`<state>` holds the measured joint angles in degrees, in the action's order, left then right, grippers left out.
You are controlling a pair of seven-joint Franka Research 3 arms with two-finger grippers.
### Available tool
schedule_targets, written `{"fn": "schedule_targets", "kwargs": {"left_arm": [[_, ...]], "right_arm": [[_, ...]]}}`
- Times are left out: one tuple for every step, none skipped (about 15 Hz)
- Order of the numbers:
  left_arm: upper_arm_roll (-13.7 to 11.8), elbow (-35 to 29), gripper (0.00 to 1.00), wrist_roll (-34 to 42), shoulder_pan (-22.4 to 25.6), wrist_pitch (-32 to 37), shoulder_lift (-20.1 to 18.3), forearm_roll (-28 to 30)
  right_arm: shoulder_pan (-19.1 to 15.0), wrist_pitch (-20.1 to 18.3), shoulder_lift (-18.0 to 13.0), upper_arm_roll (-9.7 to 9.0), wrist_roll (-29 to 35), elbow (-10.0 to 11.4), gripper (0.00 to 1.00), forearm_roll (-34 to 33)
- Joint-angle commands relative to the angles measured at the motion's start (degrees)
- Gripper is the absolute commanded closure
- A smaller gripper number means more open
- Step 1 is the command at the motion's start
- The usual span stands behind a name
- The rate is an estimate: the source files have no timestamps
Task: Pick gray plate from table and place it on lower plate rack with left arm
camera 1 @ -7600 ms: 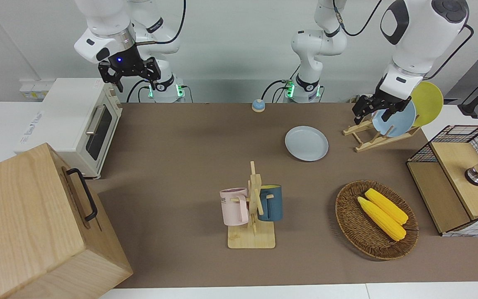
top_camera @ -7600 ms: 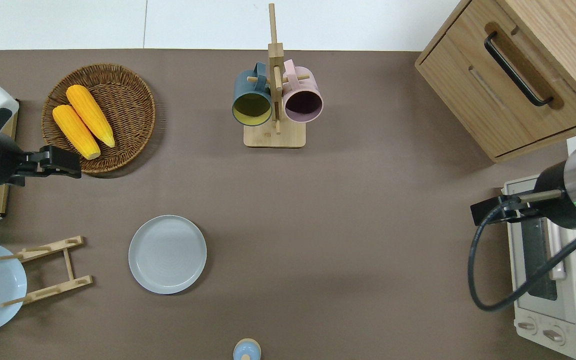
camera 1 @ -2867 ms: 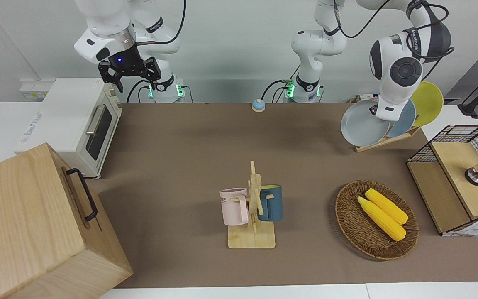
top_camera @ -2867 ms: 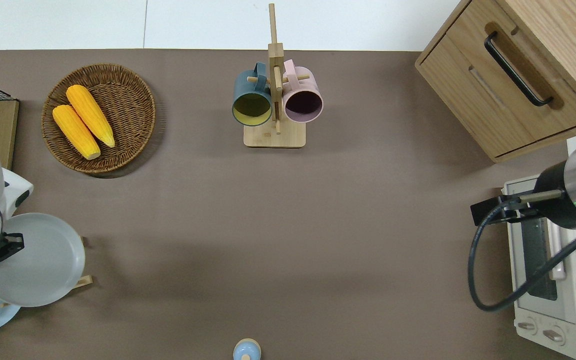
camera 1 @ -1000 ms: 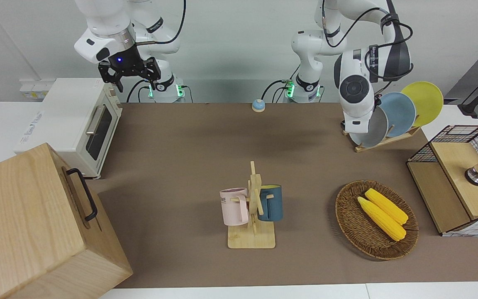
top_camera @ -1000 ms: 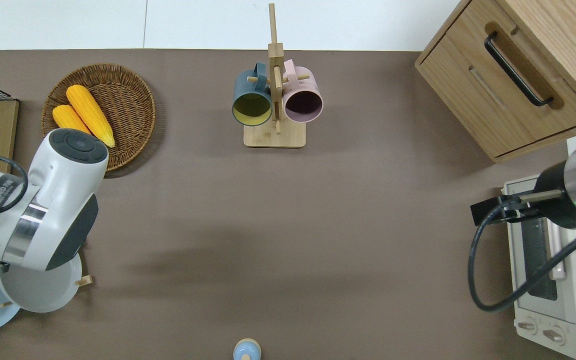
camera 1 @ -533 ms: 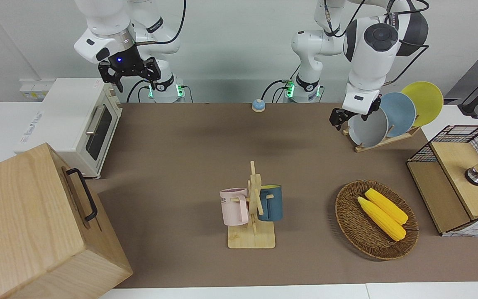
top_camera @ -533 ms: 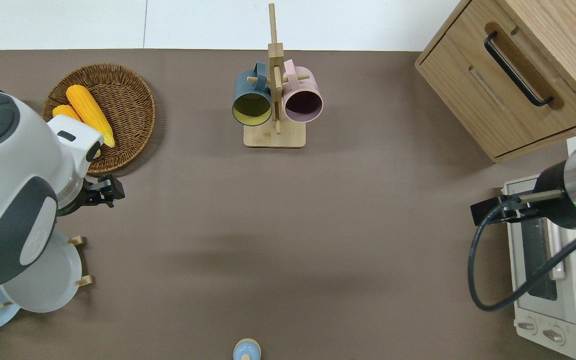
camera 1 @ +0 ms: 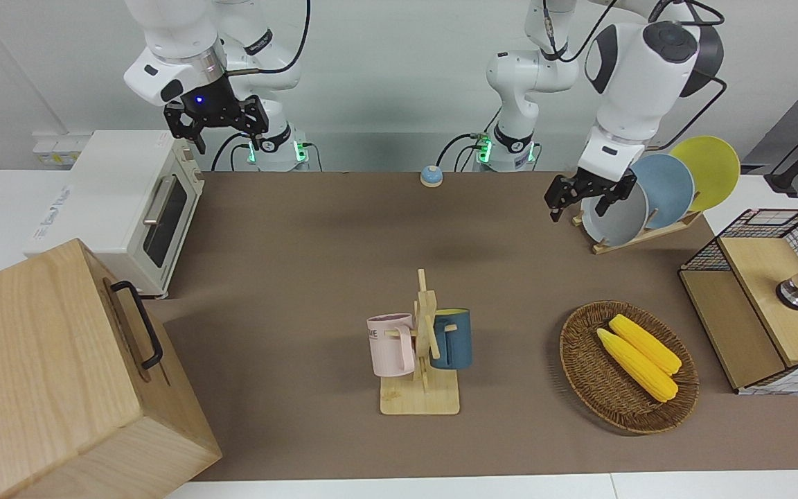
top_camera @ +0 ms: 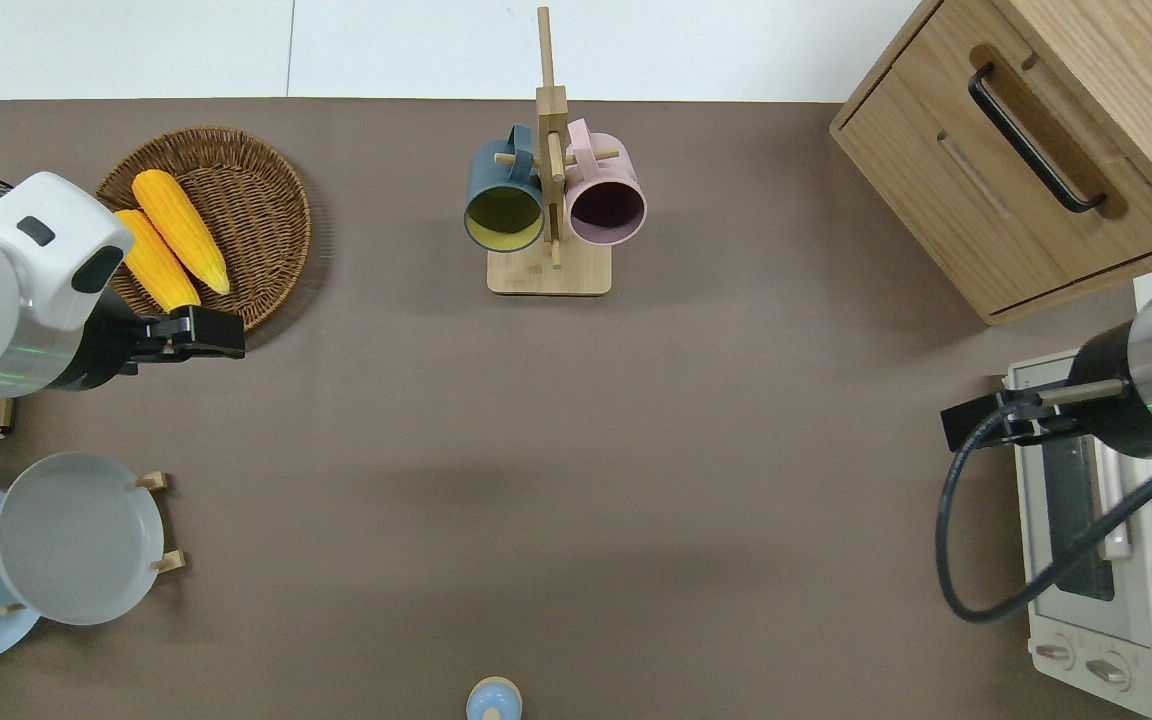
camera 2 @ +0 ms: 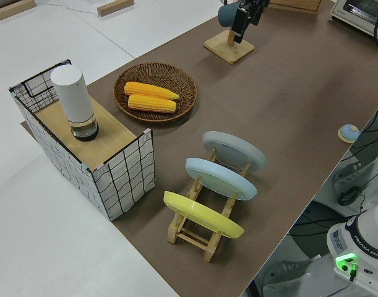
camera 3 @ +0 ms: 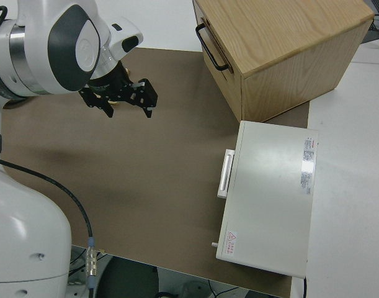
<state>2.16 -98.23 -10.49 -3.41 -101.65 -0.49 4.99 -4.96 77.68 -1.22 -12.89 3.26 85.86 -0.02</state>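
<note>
At the left arm's end of the brown table [camera 1: 302, 229], a light-wood plate rack [camera 2: 198, 228] is seen, slanted, with three plates leaned in its slots. The gray plate [camera 1: 614, 216] is held in the lowest slot, resting tilted against the pegs, with a blue plate [camera 1: 666, 190] in the next slot up and a yellow plate [camera 1: 711, 163] in the highest one. The left gripper [camera 1: 584, 195] is raised in the air, its fingers spread wide with nothing held between them; from overhead [top_camera: 198, 338] it is seen over the table just beside the rim of a wicker basket [top_camera: 266, 200]. Two ears of corn [top_camera: 171, 245] are held in that basket, farther from the robots than the rack. The right arm is parked.
</note>
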Motion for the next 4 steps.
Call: {"fn": "schedule_targets", "kwargs": {"left_arm": [[-0.23,-0.39,0.00,0.73,0.15,-0.13,-0.12,0.55],[-0.05,-0.39,0.00,0.73,0.07,-0.13,-0.12,-2.76],[0.39,-0.56,0.00,0.56,-0.02,-0.13,0.14,-5.75],[0.48,-0.56,0.00,0.38,-0.11,-0.13,0.23,-5.87]], "right_arm": [[-0.84,-0.87,-0.27,-0.38,-0.19,-0.35,0.013,0.20],[-0.85,-0.87,-0.27,-0.38,-0.19,-0.35,0.011,0.20],[-0.85,-0.87,-0.27,-0.38,-0.19,-0.35,0.011,0.20],[-0.85,-0.87,-0.27,-0.38,-0.19,-0.35,0.011,0.20]]}}
